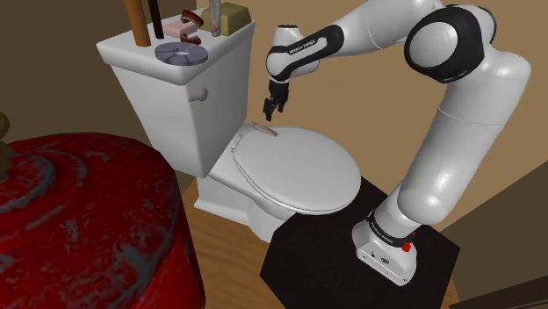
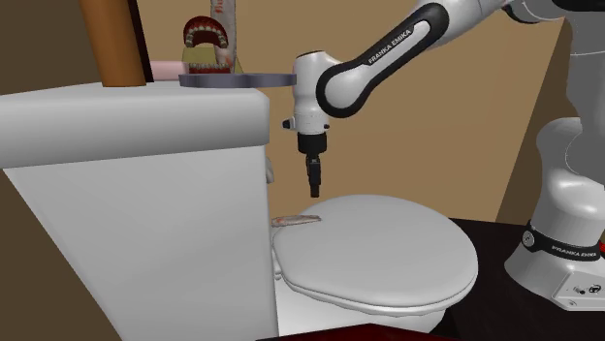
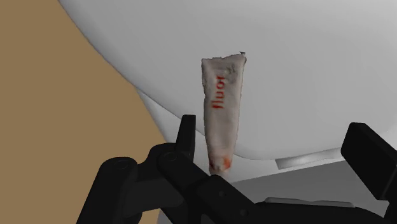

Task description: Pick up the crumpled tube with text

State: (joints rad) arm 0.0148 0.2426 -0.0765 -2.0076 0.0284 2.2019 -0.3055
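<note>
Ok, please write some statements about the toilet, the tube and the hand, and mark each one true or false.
1. The tube lies on the closed toilet lid. True.
2. The hand grips the tube. False: it hangs open above the tube and does not touch it.
3. The tube carries red letters. True.
4. The disc lies on the floor. False: it lies on top of the tank.

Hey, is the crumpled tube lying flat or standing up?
Lying flat: the tube rests lengthwise on the closed toilet lid, beneath the gripper.
</note>
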